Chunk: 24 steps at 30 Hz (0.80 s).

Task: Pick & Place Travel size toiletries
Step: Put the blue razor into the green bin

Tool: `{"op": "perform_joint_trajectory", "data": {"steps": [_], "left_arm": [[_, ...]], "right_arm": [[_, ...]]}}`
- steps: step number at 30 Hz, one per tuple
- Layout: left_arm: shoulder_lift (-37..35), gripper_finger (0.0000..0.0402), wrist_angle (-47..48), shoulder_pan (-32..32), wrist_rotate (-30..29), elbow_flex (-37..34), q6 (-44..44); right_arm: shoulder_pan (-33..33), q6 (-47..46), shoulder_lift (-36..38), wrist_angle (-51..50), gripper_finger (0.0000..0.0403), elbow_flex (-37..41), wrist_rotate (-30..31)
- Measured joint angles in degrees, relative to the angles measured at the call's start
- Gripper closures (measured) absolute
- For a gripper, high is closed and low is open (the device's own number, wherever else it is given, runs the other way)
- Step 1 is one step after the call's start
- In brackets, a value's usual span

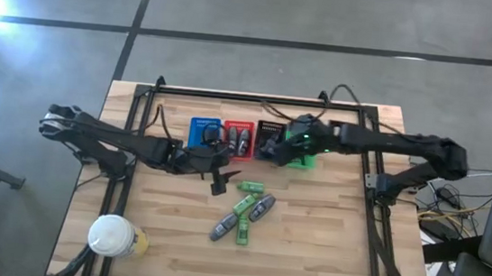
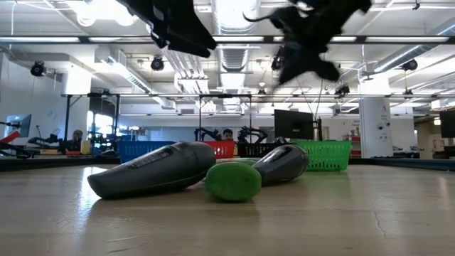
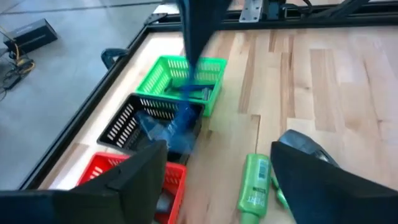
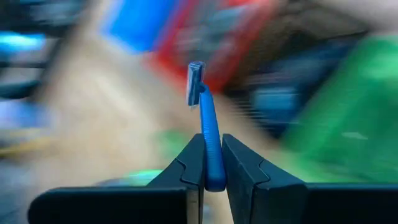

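- The wooden table (image 1: pixel 325 254) carries both dark arms, which reach in toward a row of small baskets along its far side.
- A white-lidded cup (image 1: pixel 111 235) stands at the near corner on the left arm's side, well apart from both sets of jaws.
- The four baskets sit side by side: blue (image 1: pixel 203 132), red (image 1: pixel 239 137), black (image 1: pixel 270 131) and green (image 1: pixel 304 159). The red one holds a few grey tubes (image 1: pixel 239 139).
- The left gripper (image 1: pixel 217 173) hangs just in front of the red basket, its jaws spread wide with nothing between them.
- The right gripper (image 4: pixel 211 167) hovers over the black and green baskets, its jaws pressed together on the handle of a thin blue razor (image 4: pixel 205 134), whose head sticks out past the fingertips.
- A loose cluster of toiletries lies on the bare wood just beyond the left jaws, nearer the table's middle: green tubes (image 1: pixel 248 187) and grey tubes (image 1: pixel 261 208), some touching one another.
- In the left wrist view one green tube (image 3: pixel 254 186) lies between the spread fingers (image 3: pixel 134 177).
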State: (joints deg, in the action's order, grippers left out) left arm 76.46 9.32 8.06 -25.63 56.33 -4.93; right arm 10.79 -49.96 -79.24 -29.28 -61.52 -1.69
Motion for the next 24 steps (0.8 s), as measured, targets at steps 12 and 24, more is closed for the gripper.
{"op": "perform_joint_trajectory", "data": {"steps": [12,24], "left_arm": [[-1.87,0.0101,3.74,-0.46,-8.83,-0.39,-3.85],[-1.9,0.0103,4.46,-3.33,-14.62,-0.32,1.81]], "right_arm": [[-7.82,-35.67,13.15,-15.28,0.0358,10.6,37.65],[-13.14,-66.88,5.23,-6.98,0.0361,18.49,46.7]]}}
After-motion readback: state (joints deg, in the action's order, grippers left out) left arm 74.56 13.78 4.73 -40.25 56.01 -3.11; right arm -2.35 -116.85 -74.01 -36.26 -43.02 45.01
